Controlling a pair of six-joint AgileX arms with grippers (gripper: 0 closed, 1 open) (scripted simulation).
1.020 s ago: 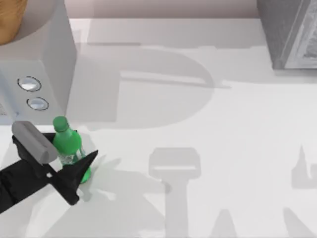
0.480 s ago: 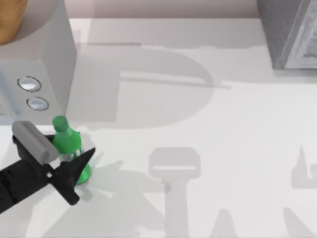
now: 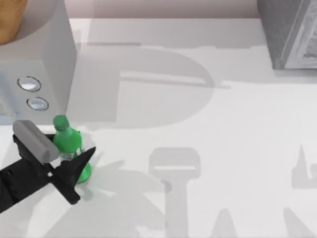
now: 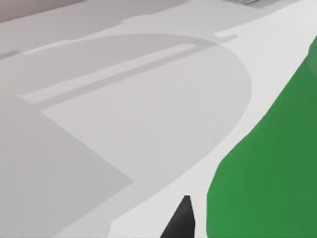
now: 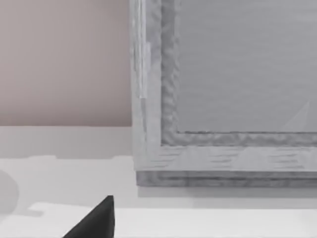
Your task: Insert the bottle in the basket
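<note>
The bottle (image 3: pixel 69 146), bright green with a green cap, stands near the table's left front, just ahead of a grey appliance. My left gripper (image 3: pixel 69 158) reaches in from the left and is shut on the bottle's body, one dark finger (image 3: pixel 84 159) pressed on its near side and the other partly hidden behind it on the far side. In the left wrist view the bottle (image 4: pixel 267 168) looms as a green mass beside a dark fingertip (image 4: pixel 181 220). A tan-brown rounded edge of the basket (image 3: pixel 9 20) shows at the far left corner. A dark part of my right gripper (image 5: pixel 96 220) faces a grey box.
A grey appliance (image 3: pixel 47 59) with two round silver knobs (image 3: pixel 29 84) stands at the left, right behind the bottle. A grey textured box (image 3: pixel 290 34) occupies the far right corner. White tabletop (image 3: pixel 198 124) spreads across the middle and right.
The near finger of my left gripper has drawn in against the bottle's side. The bottle has stayed where it stood.
</note>
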